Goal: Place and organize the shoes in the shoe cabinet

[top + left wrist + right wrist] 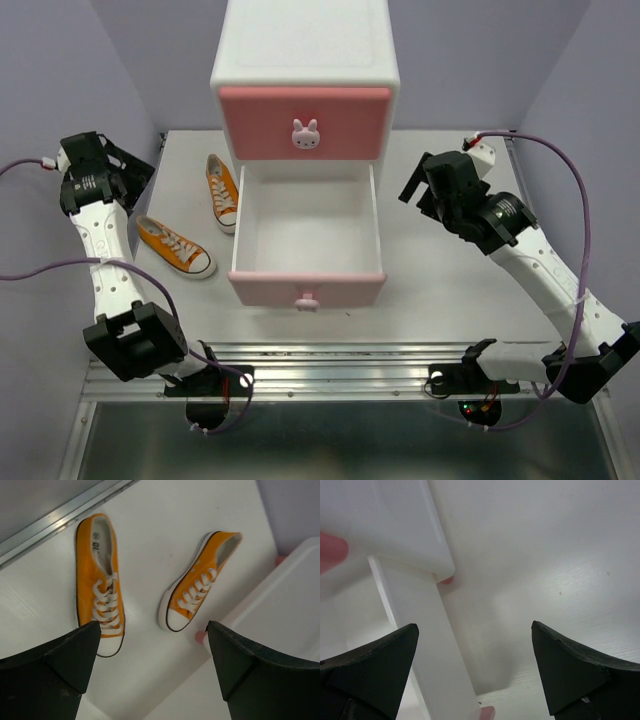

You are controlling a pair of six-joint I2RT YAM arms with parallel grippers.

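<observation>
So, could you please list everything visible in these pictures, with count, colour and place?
orange sneakers: two, orange with white laces, on table left of cabinet
shoe cabinet: one, white, far middle of table
upper drawer: one, pink, shut
lower drawer: one, pink front, pulled open, empty
bunny knobs: two, white, on drawer fronts
table: one, white, under everything
cables: two, purple, left and right sides
left gripper: one, black, open above the sneakers
right gripper: one, black, open right of cabinet

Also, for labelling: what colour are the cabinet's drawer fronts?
Pink drawer fronts, clearest in the top external view.
</observation>
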